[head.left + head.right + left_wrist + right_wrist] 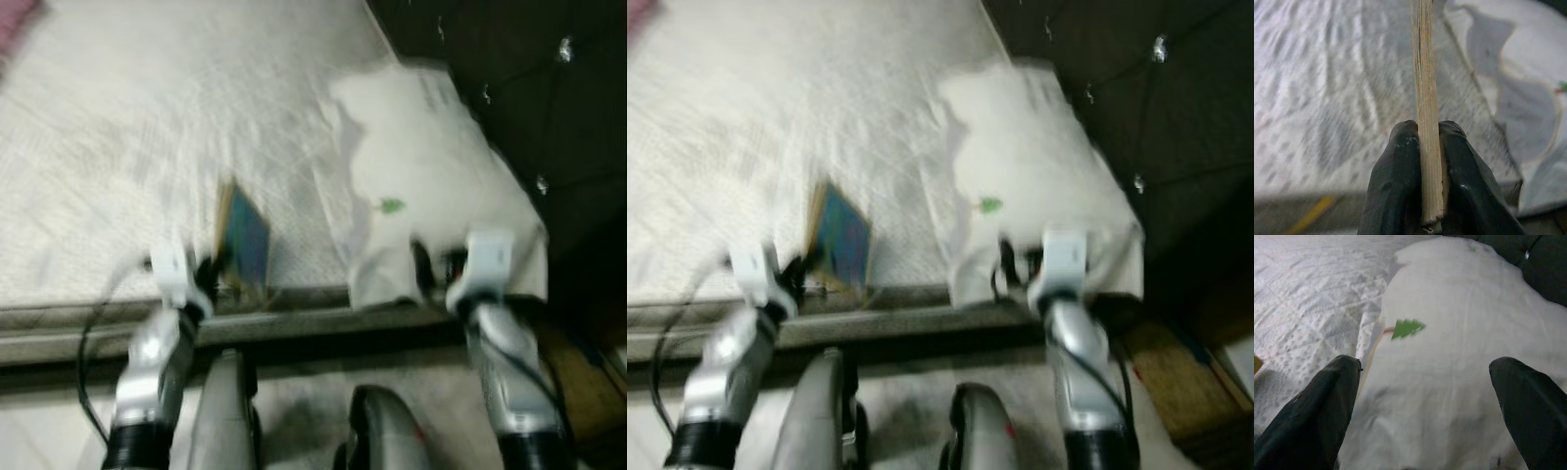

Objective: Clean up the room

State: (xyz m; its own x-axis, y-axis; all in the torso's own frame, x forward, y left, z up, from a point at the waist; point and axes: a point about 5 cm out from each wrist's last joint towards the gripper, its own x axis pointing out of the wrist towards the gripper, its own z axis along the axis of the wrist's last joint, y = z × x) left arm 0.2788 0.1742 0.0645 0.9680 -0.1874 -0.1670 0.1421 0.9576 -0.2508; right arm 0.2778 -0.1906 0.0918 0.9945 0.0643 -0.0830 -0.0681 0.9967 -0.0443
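Note:
A thin book [245, 238] with a blue cover stands tilted over the near edge of the white quilted bed [127, 147]. My left gripper [208, 279] is shut on its lower edge; the left wrist view shows the book's page edge [1426, 107] pinched between both black fingers [1396, 186]. A white pillow [421, 166] with a small green tree mark [1407, 328] lies at the bed's right corner. My right gripper [436, 266] is open, its fingers [1322, 406] spread wide just above the pillow's near end.
A dark tufted headboard [529, 88] runs along the right of the bed. The bed frame's edge [294, 318] crosses in front of my arms. Wooden floor [578, 372] shows at the lower right. A pink item [15, 24] lies at the far left corner.

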